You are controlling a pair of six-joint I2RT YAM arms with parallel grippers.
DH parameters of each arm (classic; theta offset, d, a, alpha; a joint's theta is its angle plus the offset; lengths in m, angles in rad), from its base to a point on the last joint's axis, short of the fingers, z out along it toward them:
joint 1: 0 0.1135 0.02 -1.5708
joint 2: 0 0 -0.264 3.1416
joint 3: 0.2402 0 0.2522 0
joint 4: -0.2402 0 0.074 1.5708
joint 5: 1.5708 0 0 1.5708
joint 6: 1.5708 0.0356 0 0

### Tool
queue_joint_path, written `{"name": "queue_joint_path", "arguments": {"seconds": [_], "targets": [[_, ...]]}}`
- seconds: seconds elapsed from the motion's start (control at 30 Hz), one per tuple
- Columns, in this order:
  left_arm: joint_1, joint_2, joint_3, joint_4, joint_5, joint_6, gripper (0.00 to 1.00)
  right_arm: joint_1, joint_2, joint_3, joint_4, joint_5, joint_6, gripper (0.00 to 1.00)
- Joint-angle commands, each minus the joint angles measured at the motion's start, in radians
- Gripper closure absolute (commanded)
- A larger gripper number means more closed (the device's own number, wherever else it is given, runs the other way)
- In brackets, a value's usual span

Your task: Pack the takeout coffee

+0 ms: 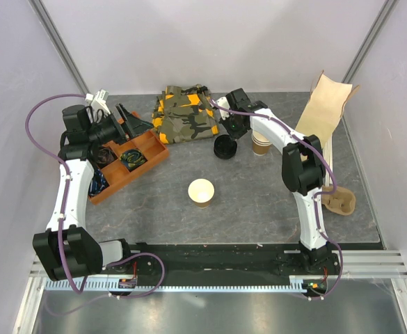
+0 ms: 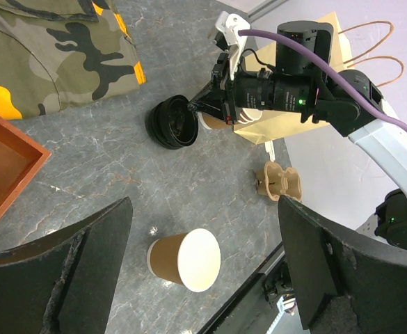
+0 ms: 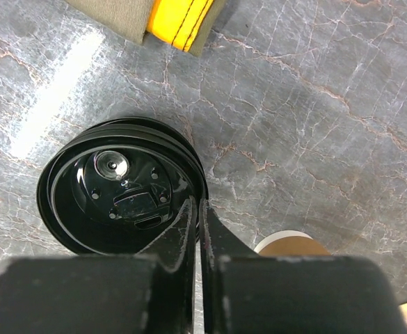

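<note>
A lidded takeout coffee is out of view. A single lidless brown paper cup [image 1: 201,193] stands upright mid-table, also in the left wrist view [image 2: 184,259]. A stack of round black lids [image 1: 225,147] lies upside down beside a stack of tan cups [image 1: 261,143]. My right gripper [image 3: 200,203] is down at the lids [image 3: 120,188], one finger inside a rim and one outside, shut on that rim. My left gripper [image 2: 204,202] hangs open and empty above the far left of the table [image 1: 130,122], well away from the cup.
An orange-brown compartment tray [image 1: 149,161] sits under the left arm. Camouflage cloth [image 1: 186,115] lies at the back. A brown paper bag [image 1: 321,111] leans at the right wall, with a cardboard cup carrier [image 1: 339,202] in front of it.
</note>
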State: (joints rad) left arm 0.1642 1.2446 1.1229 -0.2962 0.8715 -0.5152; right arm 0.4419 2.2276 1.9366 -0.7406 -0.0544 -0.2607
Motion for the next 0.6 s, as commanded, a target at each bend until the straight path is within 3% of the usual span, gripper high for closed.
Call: {"name": "queue_joint_path", "arguments": {"seconds": [0.0, 0.57], "targets": [[0.005, 0.003, 0.011, 0.043, 0.029, -0.020, 0.08, -0.002, -0.005, 0.044, 0.001, -0.009, 0.003, 0.99], [-0.002, -0.010, -0.003, 0.065, 0.043, -0.016, 0.10, -0.003, -0.074, 0.071, -0.011, -0.059, 0.017, 1.00]]}}
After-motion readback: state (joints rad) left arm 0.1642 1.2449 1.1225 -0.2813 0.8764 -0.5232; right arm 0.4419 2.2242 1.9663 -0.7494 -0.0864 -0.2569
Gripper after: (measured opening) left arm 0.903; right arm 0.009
